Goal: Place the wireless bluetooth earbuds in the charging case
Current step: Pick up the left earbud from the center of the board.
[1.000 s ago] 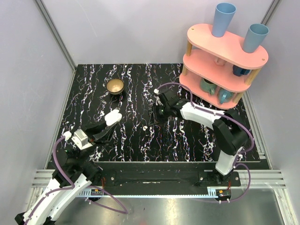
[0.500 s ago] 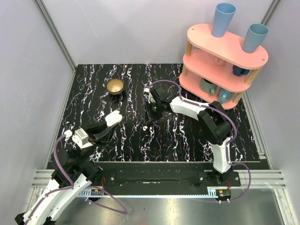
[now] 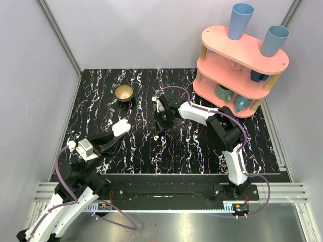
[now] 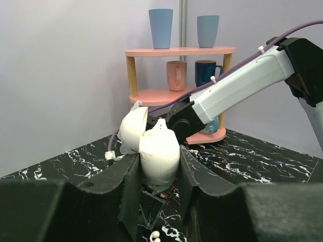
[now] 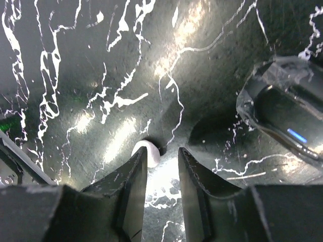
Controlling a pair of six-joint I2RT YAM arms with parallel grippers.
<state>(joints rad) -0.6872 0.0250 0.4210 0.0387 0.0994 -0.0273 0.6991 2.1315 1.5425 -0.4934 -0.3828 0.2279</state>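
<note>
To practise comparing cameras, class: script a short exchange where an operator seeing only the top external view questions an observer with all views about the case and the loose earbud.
Operator: Is the charging case open?
Observer: Yes; left wrist shows its lid up, the left gripper clamping it.
Operator: Is the earbud gripped?
Observer: No; right wrist shows it on the table between the right gripper's parted fingers.

White charging case (image 4: 159, 151), lid open, upright between left fingers (image 4: 128, 194), tiny white earbud (image 5: 146, 153) lying on table (image 5: 75, 75)
</note>
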